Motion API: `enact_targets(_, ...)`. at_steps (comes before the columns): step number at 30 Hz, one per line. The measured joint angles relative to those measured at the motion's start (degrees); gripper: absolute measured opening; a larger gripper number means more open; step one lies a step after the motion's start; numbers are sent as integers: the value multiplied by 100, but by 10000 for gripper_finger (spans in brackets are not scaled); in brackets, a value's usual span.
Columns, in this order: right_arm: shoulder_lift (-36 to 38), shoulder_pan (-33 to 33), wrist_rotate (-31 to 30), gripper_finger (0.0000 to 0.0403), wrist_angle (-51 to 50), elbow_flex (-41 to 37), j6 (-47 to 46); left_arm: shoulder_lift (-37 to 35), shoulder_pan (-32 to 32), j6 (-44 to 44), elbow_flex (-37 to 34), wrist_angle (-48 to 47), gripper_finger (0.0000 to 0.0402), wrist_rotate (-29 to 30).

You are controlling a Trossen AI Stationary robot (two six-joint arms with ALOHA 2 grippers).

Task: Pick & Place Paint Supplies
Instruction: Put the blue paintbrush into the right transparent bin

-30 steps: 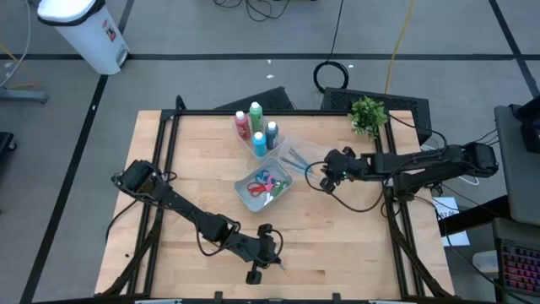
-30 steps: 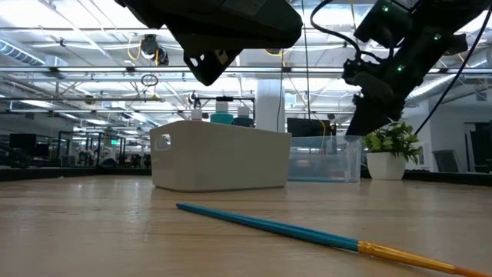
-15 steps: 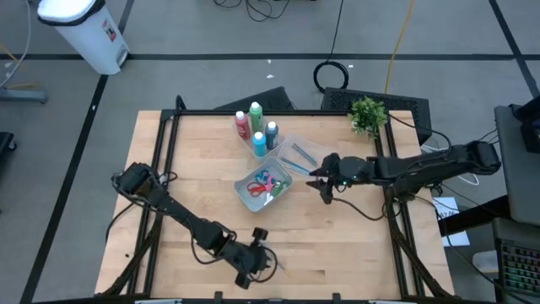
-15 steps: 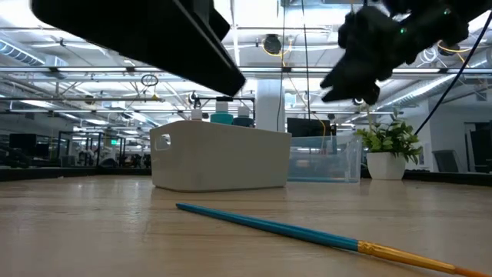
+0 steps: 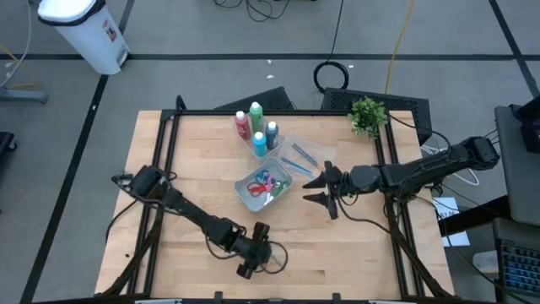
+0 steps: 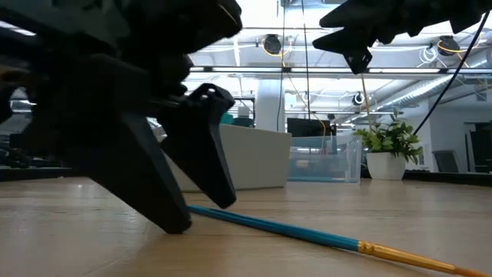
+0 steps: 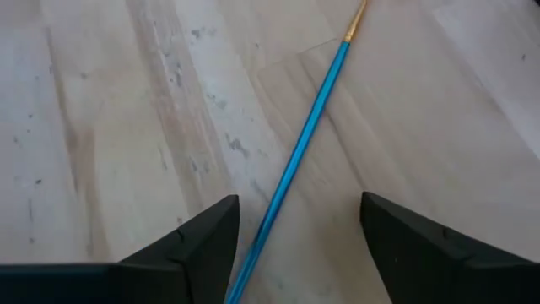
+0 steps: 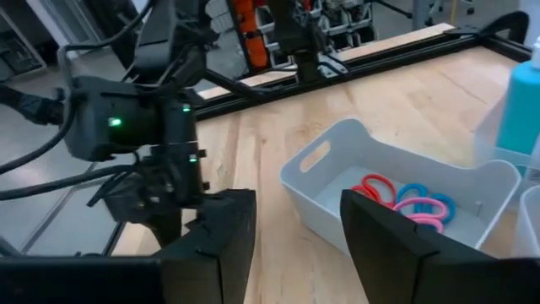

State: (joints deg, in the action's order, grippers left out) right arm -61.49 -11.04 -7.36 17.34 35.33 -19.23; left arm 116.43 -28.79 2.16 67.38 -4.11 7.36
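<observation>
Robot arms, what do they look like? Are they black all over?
Mostly, yes. Both arms are dark and thin, built of jointed pieces with black cables looping beside them. The left gripper and right gripper each end in two flat, dark, wedge-shaped fingers. A small green light glows on the left arm's wrist.

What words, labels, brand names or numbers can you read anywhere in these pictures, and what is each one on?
None can be read.
White bin on the floor beyond the table: a red and dark sticker, too small to read.
Paint bottles: no label that can be made out.
Scissors tub: plain, no print showing.
Brush: no print showing on its handle.
</observation>
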Motion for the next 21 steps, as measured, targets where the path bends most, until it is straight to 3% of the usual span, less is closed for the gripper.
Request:
enact_targets(7, 0, -77, -4, 164, -7, 0, -8, 111, 300, 311, -3, -31, 195, -591)
enact_targets(18, 0, -76, -4, 164, -5, 0, -19, 126, 469, 570, -3, -481, 22, -620)
enact_targets(21, 0, -75, -4, 164, -7, 0, -19, 124, 472, 615, -5, -499, 9, -623)
